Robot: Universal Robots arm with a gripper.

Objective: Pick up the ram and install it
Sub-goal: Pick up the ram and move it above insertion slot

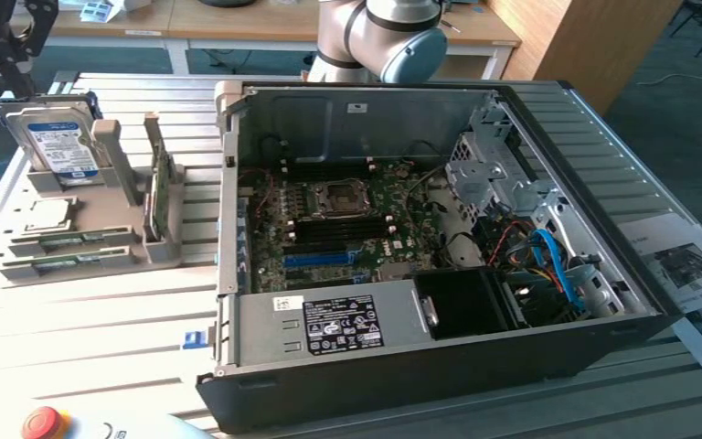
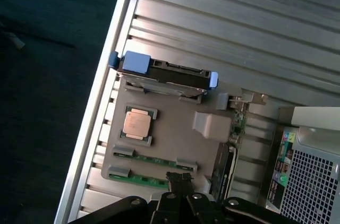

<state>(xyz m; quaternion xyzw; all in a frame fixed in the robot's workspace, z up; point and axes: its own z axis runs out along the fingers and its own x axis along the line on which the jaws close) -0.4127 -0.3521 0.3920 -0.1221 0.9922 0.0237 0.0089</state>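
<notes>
Clamped shut on nothing, the robot's gripper [image 2: 180, 177] hangs over a grey parts tray [image 2: 172, 131], its black fingers pressed together well above the level of two green memory sticks [image 2: 154, 158] lying flat in their slots. An expansion card stands on edge in an upright slot of the same tray, on the side nearest the open computer case [image 1: 449, 375], untouched. A square silver processor [image 2: 137, 123] sits beside the flat sticks. Behind it, a hard drive [image 2: 162, 70] stands on edge; its blue label cannot be read. The black label on the case's power supply [image 1: 341, 325] is also illegible. The tray sits close to the edge of the slatted table [image 2: 239, 17], with dark floor beyond and bare slats behind the drive. In the exterior view the arm [image 1: 382, 37] rises behind the case.
</notes>
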